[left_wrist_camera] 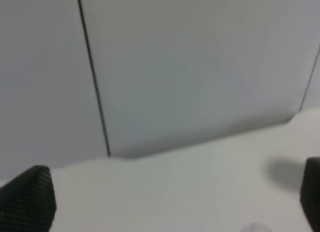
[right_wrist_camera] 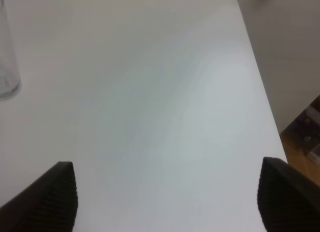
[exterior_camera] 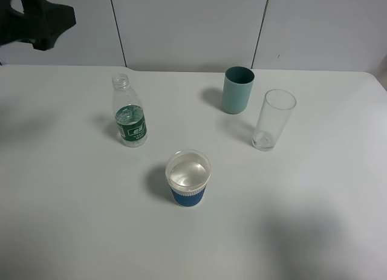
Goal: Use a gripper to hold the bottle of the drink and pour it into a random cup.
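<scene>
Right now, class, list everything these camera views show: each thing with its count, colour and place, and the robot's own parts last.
bottle of the drink: one, clear with green label, uncapped, upright at left of the table.
cup: one, white with blue sleeve, holds clear liquid, near the front centre.
tumbler: one, teal, at the back, right of centre.
glass: one, clear, empty, just right of the tumbler.
table: one, white.
left gripper: black pads, open, empty, raised at far left.
right gripper: black pads, open, empty, over bare table.

The bottle (exterior_camera: 129,118), standing toward the table's back left, has a green label with white marks, too small and blurred to read. No other text shows.
</scene>
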Action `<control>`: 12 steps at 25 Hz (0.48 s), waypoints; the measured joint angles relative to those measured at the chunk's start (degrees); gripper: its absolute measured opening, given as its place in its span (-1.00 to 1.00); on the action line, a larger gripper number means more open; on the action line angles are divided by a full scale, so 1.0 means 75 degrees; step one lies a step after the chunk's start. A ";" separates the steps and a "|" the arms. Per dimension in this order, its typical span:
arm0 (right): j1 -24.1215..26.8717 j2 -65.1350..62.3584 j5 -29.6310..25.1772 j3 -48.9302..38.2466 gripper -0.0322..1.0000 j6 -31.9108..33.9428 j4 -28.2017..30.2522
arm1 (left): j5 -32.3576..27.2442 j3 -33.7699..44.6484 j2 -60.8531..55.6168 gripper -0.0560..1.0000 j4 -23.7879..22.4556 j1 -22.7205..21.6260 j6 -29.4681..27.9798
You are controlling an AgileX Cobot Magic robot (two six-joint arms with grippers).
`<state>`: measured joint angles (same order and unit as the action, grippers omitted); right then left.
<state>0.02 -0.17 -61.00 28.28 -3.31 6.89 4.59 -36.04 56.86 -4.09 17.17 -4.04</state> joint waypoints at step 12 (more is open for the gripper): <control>0.0000 0.0000 0.0000 0.0000 0.50 0.0000 0.0000 | -0.3224 -0.0673 -0.2595 0.99 0.0000 0.0000 0.0000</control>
<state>0.02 -0.17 -61.00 28.28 -3.31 6.89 -19.59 -41.09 37.40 -4.09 17.17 -4.04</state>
